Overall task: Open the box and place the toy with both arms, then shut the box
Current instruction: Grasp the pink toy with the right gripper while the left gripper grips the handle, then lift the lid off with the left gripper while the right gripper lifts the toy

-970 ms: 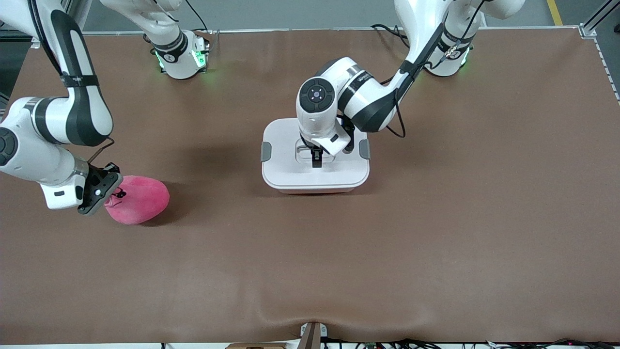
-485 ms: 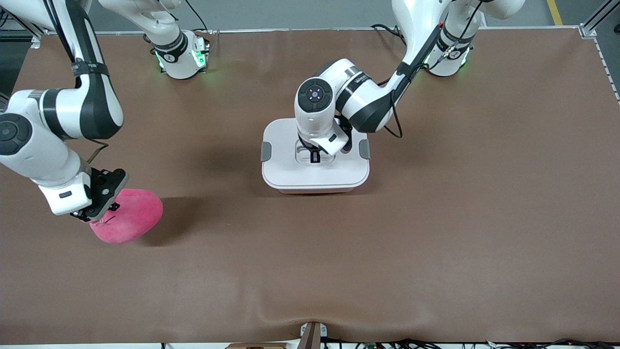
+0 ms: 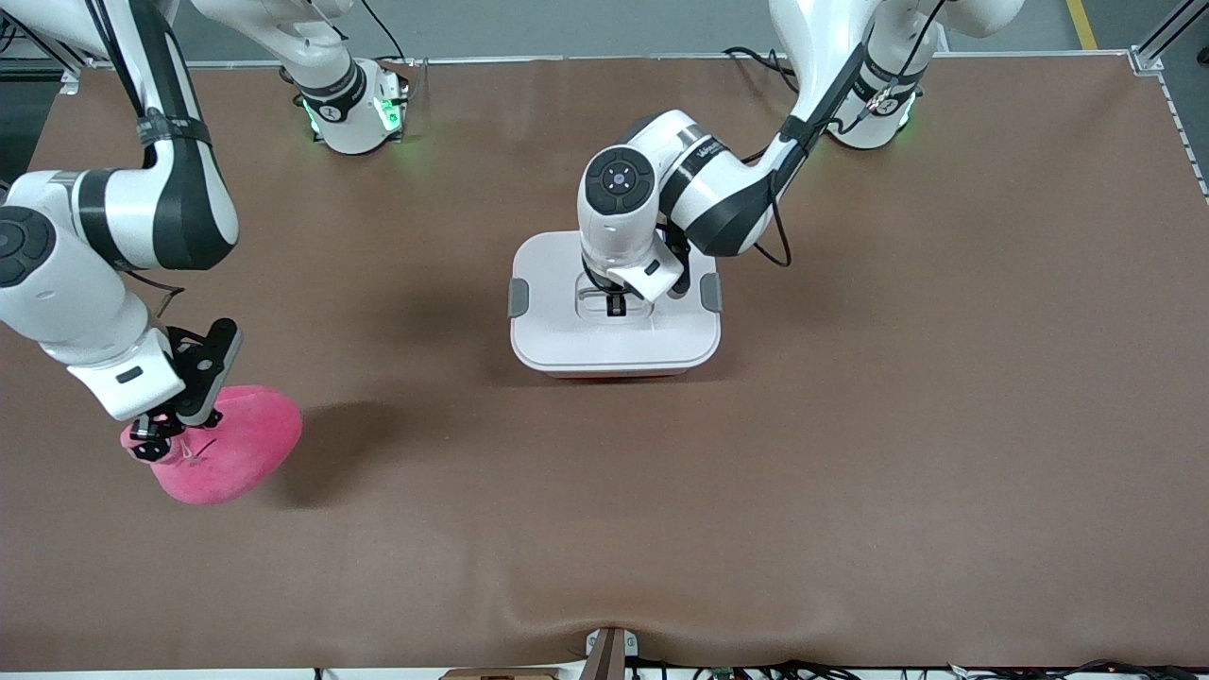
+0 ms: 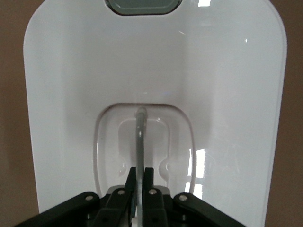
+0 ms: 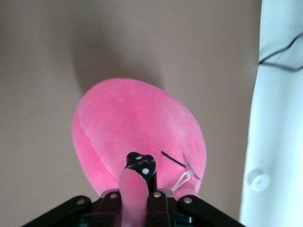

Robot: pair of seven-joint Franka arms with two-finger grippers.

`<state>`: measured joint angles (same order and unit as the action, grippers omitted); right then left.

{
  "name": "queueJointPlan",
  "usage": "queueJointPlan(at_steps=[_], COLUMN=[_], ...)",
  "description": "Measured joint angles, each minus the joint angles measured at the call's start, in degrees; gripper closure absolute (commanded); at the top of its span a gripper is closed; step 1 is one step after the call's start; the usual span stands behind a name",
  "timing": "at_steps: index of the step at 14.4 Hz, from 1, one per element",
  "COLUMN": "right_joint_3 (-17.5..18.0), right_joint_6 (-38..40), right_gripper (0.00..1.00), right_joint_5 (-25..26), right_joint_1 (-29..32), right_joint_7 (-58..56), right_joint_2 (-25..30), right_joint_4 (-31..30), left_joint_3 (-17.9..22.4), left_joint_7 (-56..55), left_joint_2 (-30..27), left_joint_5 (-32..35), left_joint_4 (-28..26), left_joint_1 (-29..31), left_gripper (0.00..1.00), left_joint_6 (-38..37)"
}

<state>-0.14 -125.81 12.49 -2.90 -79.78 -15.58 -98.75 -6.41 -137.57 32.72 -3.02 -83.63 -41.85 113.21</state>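
Count first: one box point(image 3: 614, 316), one toy point(image 3: 231, 453), two arms, two grippers, all on a brown counter point(image 3: 850, 425). Box sits mid-counter, white lid point(image 4: 227, 94) on, a grey clip point(image 3: 518, 296) at the end toward the right arm and another grey clip point(image 3: 711, 291) at the end toward the left arm. Left gripper point(image 3: 616, 304) is down in the lid's recessed centre, and the left wrist view shows its fingers point(image 4: 129, 182) drawn narrow, pinching the thin handle point(image 4: 140, 142) that stands up out of the recess.

Over to the right arm's end of the counter: right gripper point(image 3: 156, 436) has the pink toy, fingers closed tight on a fold of plush at its top, as the right wrist view shows point(image 5: 137, 182). Toy hangs under the gripper with its shadow cast on the counter beside it, so it looks lifted, though whether its base touches the cloth I cannot tell. It is well apart from the box and lower in the front view.

Room to move: bare counter lies between toy and box, and a wide bare stretch runs from the box toward the front camera's edge and toward the left arm's end.
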Motion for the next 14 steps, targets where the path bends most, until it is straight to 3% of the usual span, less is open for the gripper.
queueJointPlan(at_steps=[8, 14], right_joint_3=[0.1, 0.2], right_joint_6=[-7.1, -7.1], right_gripper=[1.0, 1.0], right_joint_5=[3.5, 5.5], right_joint_1=[-0.9, -4.4], right_joint_7=[-16.2, -24.9], right_joint_2=[-3.5, -4.5], right_joint_4=[3.4, 7.0], left_joint_3=[0.3, 0.8], left_joint_7=[-0.7, -0.8], left_joint_2=[-3.1, -5.8], left_joint_5=[0.0, 0.1], left_joint_4=[0.3, 0.3], left_joint_1=[0.1, 3.2], left_gripper=[1.0, 1.0], left_joint_6=[-2.1, -5.2])
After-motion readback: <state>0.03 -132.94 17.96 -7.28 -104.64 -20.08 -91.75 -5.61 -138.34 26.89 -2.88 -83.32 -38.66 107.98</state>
